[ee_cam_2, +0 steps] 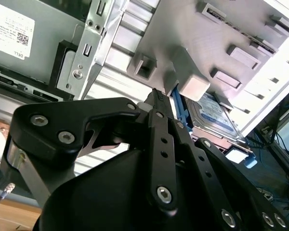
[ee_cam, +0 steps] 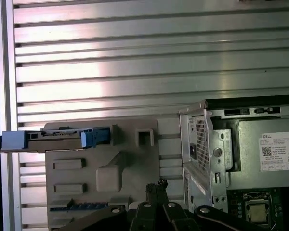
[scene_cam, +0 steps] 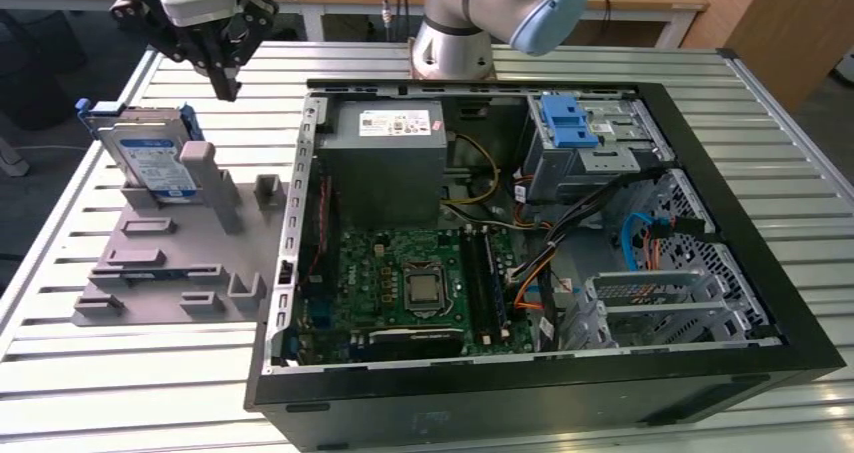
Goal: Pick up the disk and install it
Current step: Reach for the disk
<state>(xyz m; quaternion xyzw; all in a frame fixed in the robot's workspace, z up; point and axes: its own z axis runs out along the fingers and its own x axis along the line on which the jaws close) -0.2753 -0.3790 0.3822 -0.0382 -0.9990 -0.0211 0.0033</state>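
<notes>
Gripper [scene_cam: 227, 88] points straight down, fingers [ee_cam_2: 160, 144] pressed together and empty, hovering to the side of the disk [scene_cam: 150, 160], which stands on edge in the grey holder [scene_cam: 160, 273] on the worktop [scene_cam: 134, 393].

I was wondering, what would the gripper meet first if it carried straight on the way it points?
Probably the grey holder plate, near its edge beside the computer case, not the disk; depth is unclear.
</notes>
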